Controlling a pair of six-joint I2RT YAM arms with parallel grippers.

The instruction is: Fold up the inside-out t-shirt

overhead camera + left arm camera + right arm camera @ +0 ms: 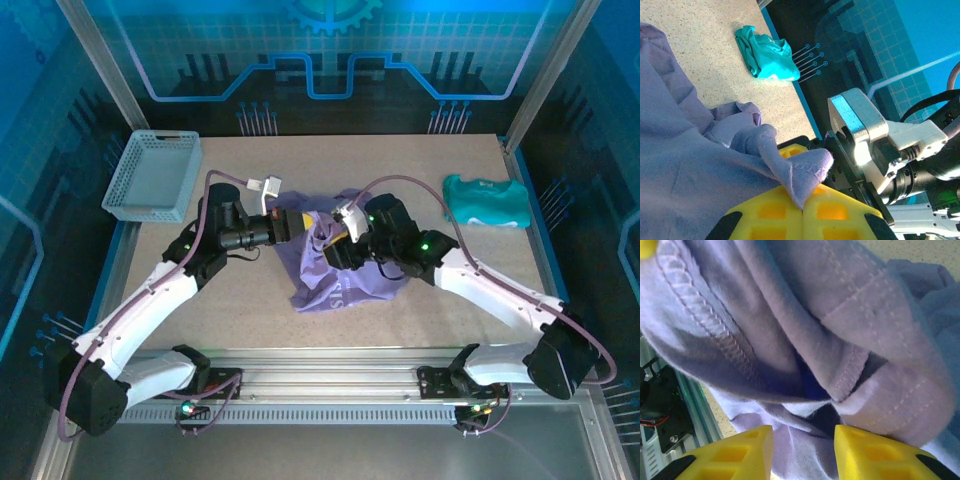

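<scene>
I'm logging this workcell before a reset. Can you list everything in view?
t-shirt: one, lavender, crumpled at the middle of the table.
garment: one, teal, bunched at the table's far right.
mesh basket: one, grey-blue, at the table's far left.
table: one, speckled beige, under everything.
left arm: one, white and black, reaching to the t-shirt.
right arm: one, white and black, reaching to the t-shirt.
left gripper: one, yellow, shut on a fold of the t-shirt.
right gripper: one, yellow, open, close against the t-shirt.
</scene>
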